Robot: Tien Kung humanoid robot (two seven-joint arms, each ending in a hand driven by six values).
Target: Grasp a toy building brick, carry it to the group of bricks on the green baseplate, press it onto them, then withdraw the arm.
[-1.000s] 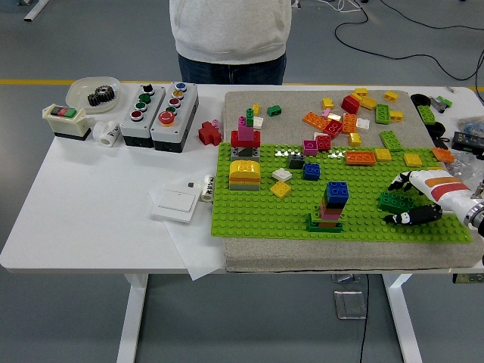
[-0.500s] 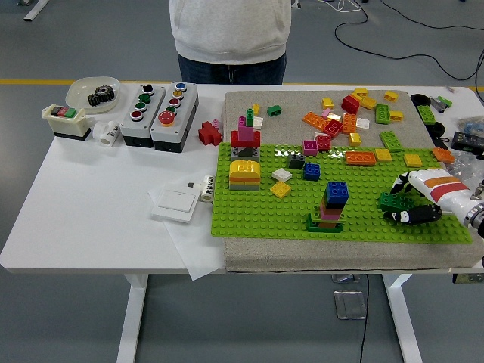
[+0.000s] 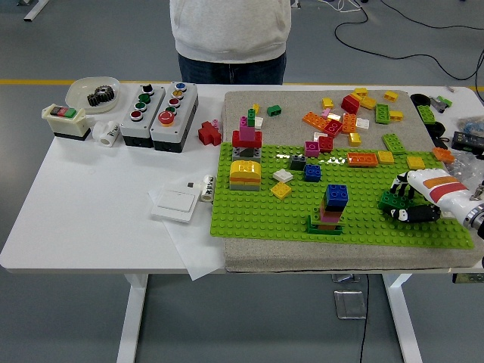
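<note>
My right hand (image 3: pixel 393 200) comes in from the right edge, low over the green baseplate (image 3: pixel 257 215). Its fingers are curled on a dark green brick (image 3: pixel 371 200) at the plate's right side. A stack of bricks (image 3: pixel 328 209), blue on top over pink and orange on a green base, stands on the plate left of the hand, about a hand's width away. Other small builds stand on the plate: a yellow and orange block (image 3: pixel 244 174) and a red and pink tower (image 3: pixel 246 138). My left arm is out of view.
Loose bricks (image 3: pixel 355 113) lie on the grey mat behind the plate. Button boxes (image 3: pixel 159 106), a bowl with a gear (image 3: pixel 94 93) and a white switch plate (image 3: pixel 175 202) sit on the left. A person (image 3: pixel 231 38) stands at the far side.
My right hand has closed on the dark green brick and stayed nearly in place. The baseplate has turned a little.
</note>
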